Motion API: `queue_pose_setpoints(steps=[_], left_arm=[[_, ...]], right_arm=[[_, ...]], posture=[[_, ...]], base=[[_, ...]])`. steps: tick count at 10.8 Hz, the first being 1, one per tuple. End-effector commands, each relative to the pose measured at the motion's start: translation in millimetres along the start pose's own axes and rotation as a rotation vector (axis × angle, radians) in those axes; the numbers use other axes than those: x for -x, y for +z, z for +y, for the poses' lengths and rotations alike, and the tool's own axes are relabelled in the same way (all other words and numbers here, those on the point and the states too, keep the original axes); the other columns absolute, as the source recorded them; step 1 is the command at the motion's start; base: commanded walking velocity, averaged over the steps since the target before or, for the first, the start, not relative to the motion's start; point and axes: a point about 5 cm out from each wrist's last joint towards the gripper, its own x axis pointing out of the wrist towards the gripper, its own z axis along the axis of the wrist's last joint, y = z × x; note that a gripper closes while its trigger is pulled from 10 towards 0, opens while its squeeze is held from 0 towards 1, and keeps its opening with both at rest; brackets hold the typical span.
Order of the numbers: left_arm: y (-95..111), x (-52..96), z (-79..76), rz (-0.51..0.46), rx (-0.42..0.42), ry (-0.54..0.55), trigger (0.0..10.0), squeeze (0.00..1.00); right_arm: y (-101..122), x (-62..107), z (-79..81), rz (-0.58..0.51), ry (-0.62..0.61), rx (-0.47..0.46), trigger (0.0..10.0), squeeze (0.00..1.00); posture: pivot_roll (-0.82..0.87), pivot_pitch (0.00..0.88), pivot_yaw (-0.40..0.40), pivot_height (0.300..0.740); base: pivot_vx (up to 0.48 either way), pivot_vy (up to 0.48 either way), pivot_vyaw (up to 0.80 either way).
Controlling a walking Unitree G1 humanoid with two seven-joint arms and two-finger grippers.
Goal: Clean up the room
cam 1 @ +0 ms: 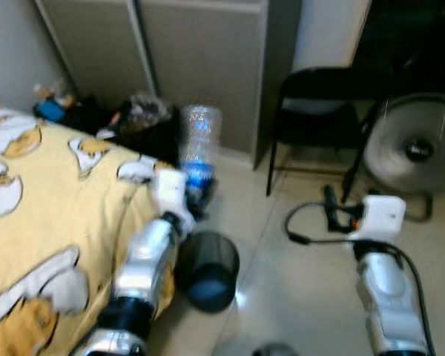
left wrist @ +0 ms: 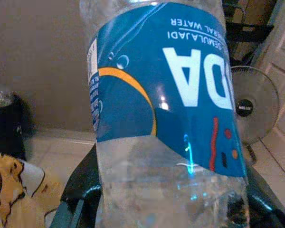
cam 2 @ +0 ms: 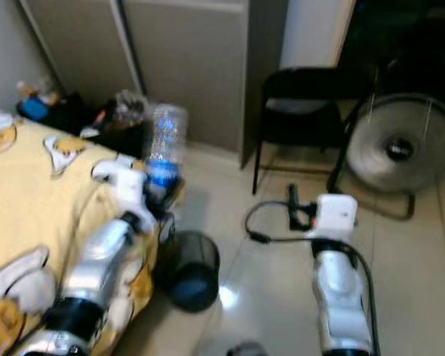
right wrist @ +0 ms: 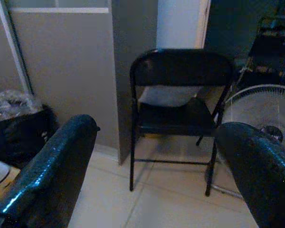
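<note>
Left end effector (cam 1: 196, 194) grips a clear water bottle (cam 1: 199, 144) near its lower part, holding it upside down above the near edge of the bed (cam 1: 37, 193). Its wrist view reveals the blue label (left wrist: 164, 80) upside down, lettering the head views blur out. Just below, a black waste bin (cam 1: 208, 271) stands upright on the tiled floor (cam 1: 297, 289). Right end effector (right wrist: 154, 171) hangs with its fingers (right wrist: 52, 166) spread wide, nothing between them, facing a black folding chair (right wrist: 180, 114) and a floor fan (cam 1: 415, 148) farther right.
</note>
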Motion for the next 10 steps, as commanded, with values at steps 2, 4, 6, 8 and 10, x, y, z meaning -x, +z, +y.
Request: queue_pose_setpoints(steps=[2, 4, 6, 8, 10], left_arm=[[3, 0.0, 20.3, 0.017, -0.046, 0.099, 10.0, 0.00], [-9, -4.6, 24.2, 0.100, -0.051, 0.127, 10.0, 0.00], [-43, -7.8, 16.9, 0.290, -0.049, 0.092, 10.0, 0.00], [-68, -2.9, 7.7, 0.433, -0.109, 0.106, 10.0, 0.00], [-74, 2.2, 18.7, 0.475, -0.182, 0.251, 10.0, 0.00]], right_arm=[[5, 0.6, 7.5, -0.010, 0.030, -0.013, 10.0, 0.00], [7, 6.8, 8.3, -0.004, 0.051, -0.013, 10.0, 0.00], [0, 30.0, 9.9, 0.043, 0.063, -0.037, 10.0, 0.00], [-5, 59.8, 13.3, 0.101, 0.088, -0.036, 10.0, 0.00], [-4, 93.0, 22.2, 0.161, 0.167, -0.032, 10.0, 0.00]], posture=[[-0.21, 0.000, 0.060, 0.728], [-0.22, 0.005, 0.055, 0.728], [-0.24, 0.086, 0.058, 0.728], [-0.30, 0.183, 0.062, 0.728], [-0.35, 0.261, 0.071, 0.728]], base=[[0.240, 0.000, 0.00], [0.000, 0.000, 0.00], [0.000, 0.000, 0.00], [0.000, 0.000, 0.00], [0.000, 0.000, 0.00]])
